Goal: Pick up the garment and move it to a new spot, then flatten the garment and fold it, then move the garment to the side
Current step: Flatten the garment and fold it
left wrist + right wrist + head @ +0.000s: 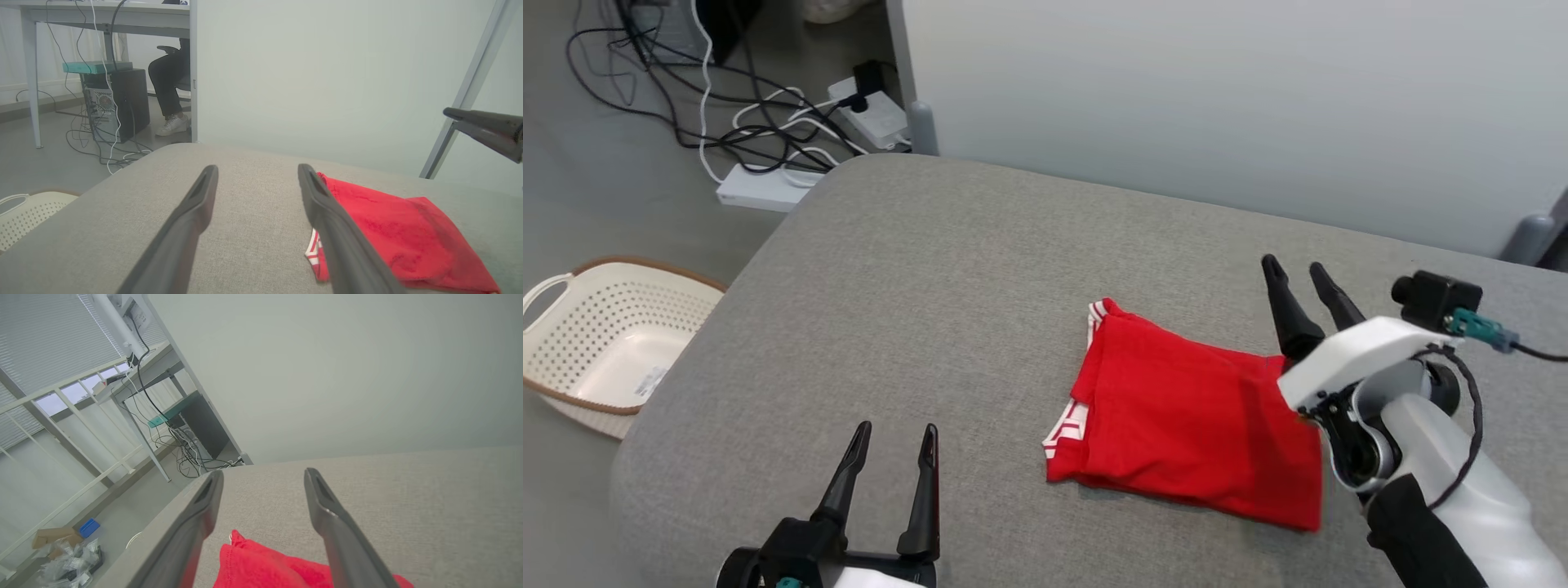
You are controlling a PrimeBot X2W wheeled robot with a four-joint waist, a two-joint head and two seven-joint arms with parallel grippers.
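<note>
Guessing a one-layer pinch undoes the folded red garment (1192, 425) lying toward the grey cushion's (947, 286) right edge; left gripper (897, 428) and right gripper (1292, 264) both gape empty.

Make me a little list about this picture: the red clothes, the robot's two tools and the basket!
Garment: red garment, folded, white stripes at its left edge
Place: on the grey cushion, toward the robot's right
Left: left tool open, holding nothing, apart from the garment
Right: right tool open, holding nothing, by the garment's right edge
Basket: pale basket on the floor, left of the cushion
</note>
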